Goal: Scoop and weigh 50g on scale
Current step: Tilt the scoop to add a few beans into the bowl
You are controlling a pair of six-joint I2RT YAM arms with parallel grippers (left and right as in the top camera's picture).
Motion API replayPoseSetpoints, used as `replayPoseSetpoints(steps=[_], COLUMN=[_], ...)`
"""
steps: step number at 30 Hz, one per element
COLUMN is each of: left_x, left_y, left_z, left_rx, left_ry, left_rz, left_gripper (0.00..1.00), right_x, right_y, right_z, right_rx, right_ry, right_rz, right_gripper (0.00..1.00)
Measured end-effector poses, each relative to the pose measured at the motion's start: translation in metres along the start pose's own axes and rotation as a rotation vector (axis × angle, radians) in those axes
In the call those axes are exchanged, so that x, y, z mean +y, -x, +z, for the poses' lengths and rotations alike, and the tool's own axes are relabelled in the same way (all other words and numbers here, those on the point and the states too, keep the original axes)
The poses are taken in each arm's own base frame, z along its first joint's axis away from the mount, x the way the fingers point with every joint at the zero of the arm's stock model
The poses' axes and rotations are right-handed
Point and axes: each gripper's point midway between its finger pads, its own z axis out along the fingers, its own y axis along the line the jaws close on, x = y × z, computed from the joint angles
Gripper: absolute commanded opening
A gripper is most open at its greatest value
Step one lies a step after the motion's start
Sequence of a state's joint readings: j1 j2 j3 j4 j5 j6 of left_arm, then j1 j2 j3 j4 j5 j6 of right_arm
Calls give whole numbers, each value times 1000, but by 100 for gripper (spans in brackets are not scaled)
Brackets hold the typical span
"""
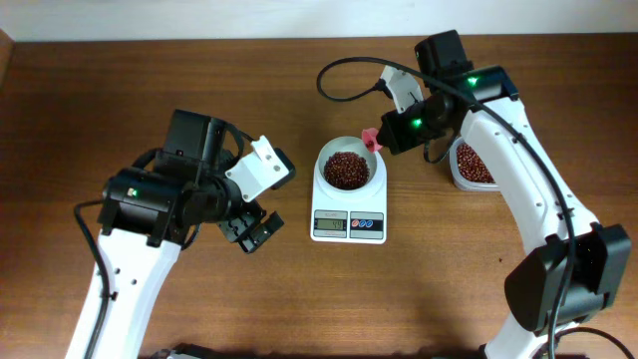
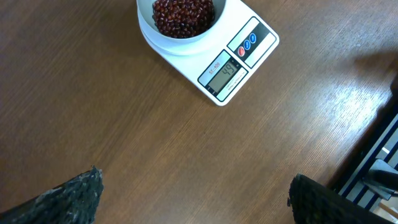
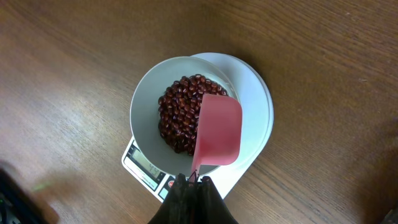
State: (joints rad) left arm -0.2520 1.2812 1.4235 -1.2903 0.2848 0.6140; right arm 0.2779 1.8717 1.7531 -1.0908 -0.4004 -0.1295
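Jaws of the right gripper (image 3: 193,180) pinch the pink scoop (image 3: 219,129) by its thin handle above the scale (image 1: 349,225), whose bowl (image 3: 144,99) holds the red-brown beans (image 3: 177,112). The left gripper (image 1: 251,229) gapes empty. Loose, light, rolling grains are best moved by scoop.

I see a wood-grain table (image 2: 124,124) with a soft sheen (glare streaks in my left wrist view). The scale (image 2: 208,62) looks smooth white plastic, its bowl (image 3: 144,106) glossy; the beans (image 3: 177,115) shine, and the pink scoop (image 3: 219,129) is matt plastic.
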Motion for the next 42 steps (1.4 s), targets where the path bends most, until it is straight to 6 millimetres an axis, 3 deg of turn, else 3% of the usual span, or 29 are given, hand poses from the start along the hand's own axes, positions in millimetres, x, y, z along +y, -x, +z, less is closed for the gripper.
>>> replayPoseSetpoints(steps=[20, 24, 29, 42], left_x=[0, 0, 0, 0], left_y=[0, 0, 0, 0], left_z=[0, 0, 0, 0], left_rx=[0, 0, 0, 0], left_ry=[0, 0, 0, 0], left_rz=[0, 0, 0, 0], left_gripper=[99, 99, 99, 99], right_x=[0, 14, 5, 5], right_y=[2, 5, 4, 4], right_z=[0, -1, 0, 0], right_rx=[-8, -27, -19, -18], right_ry=[-1, 82, 31, 27], right_rz=[-3, -73, -59, -58], right_gripper=[4, 4, 4, 4])
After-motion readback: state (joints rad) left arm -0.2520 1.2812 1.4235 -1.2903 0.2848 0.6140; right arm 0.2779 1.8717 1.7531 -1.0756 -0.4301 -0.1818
